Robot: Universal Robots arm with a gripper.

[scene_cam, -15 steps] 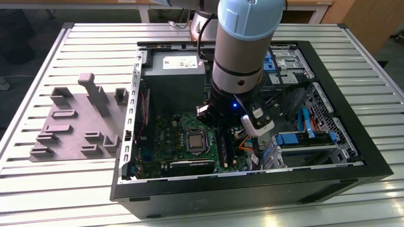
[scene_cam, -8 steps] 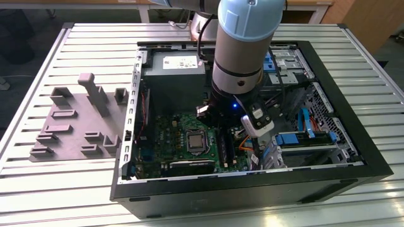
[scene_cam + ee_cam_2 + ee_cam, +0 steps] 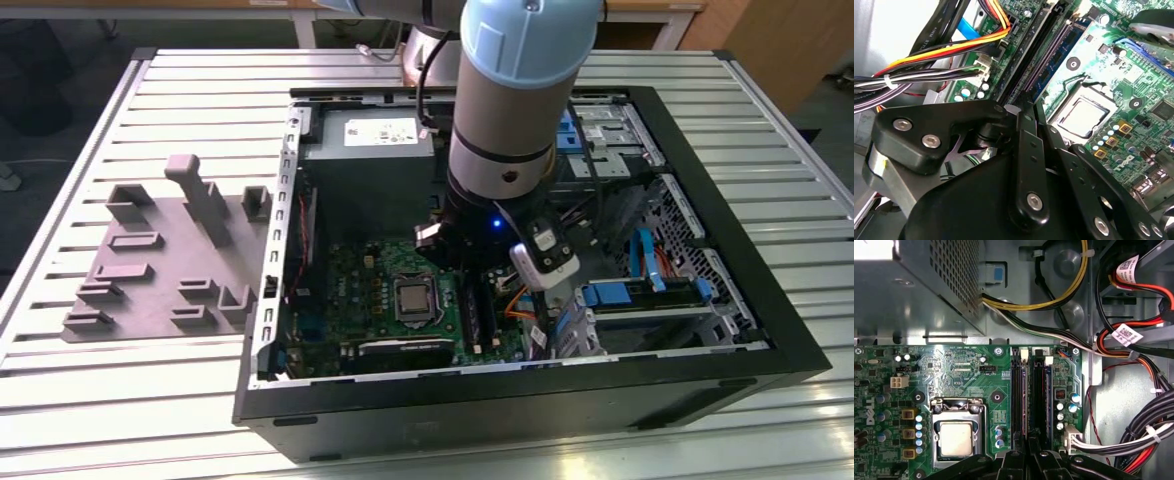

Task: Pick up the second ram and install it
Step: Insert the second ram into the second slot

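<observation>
Black gripper (image 3: pixel 1026 107) fingers pinched nearly together, pressing on the second ram (image 3: pixel 1051 60) in its motherboard (image 3: pixel 954 370) slot.

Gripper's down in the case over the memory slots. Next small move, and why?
Probably a short, straight press down, kept gentle. The gripper sits right over one end of the black slots beside the processor, and a blue stick already lies along one slot. I can't tell whether it is fully seated, so a small push is safer than a sideways shift.
</observation>
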